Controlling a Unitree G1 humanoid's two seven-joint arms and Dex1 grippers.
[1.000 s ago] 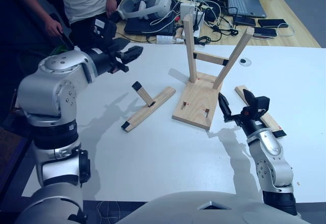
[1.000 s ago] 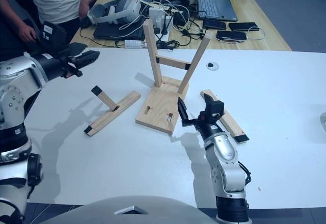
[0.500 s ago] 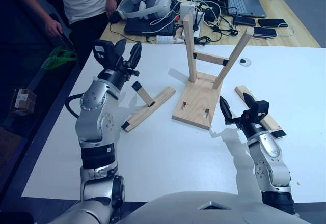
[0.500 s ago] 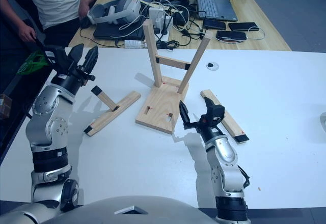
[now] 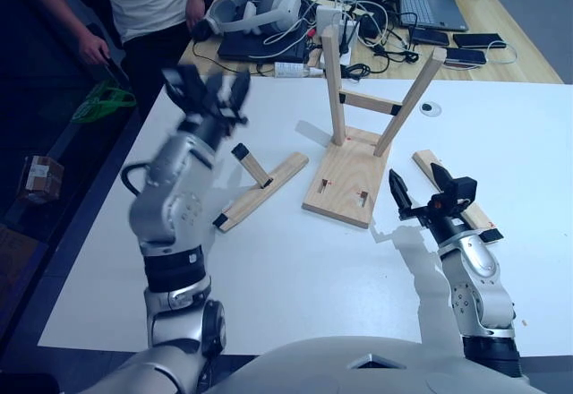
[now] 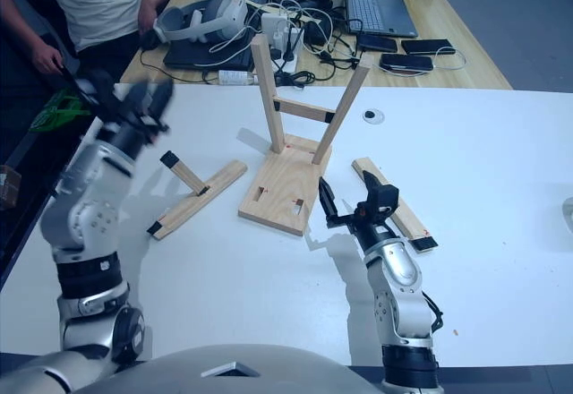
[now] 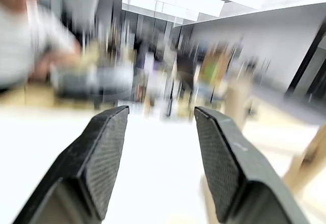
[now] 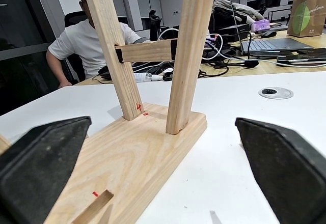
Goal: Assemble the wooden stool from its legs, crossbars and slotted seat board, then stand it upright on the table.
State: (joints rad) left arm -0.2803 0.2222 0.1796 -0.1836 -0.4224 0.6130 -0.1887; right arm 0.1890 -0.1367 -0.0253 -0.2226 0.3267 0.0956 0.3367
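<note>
- On the bench (image 5: 295, 278), mid-scene, I see the seat board (image 5: 345, 184) lying flat, two legs (image 5: 333, 85) standing in its far slots, a crossbar (image 5: 369, 102) joining them.
- Left of it lies a loose leg piece (image 5: 260, 188); right of it, a wooden strip (image 5: 479, 219).
- My left claw (image 5: 210, 89) is spread, raised far left.
- My right claw (image 5: 416, 179) is spread, just beside the seat board's near right corner.

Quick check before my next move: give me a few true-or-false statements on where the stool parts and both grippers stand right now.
1. Two legs stand in the seat board, joined by a crossbar. True.
2. The right gripper is shut on a leg. False: its fingers are open and hold nothing.
3. A loose leg lies on the table left of the seat board. True.
4. The stool stands upright, finished. False: the board lies flat, legs pointing up.
5. The left gripper is open and empty. True.
</note>
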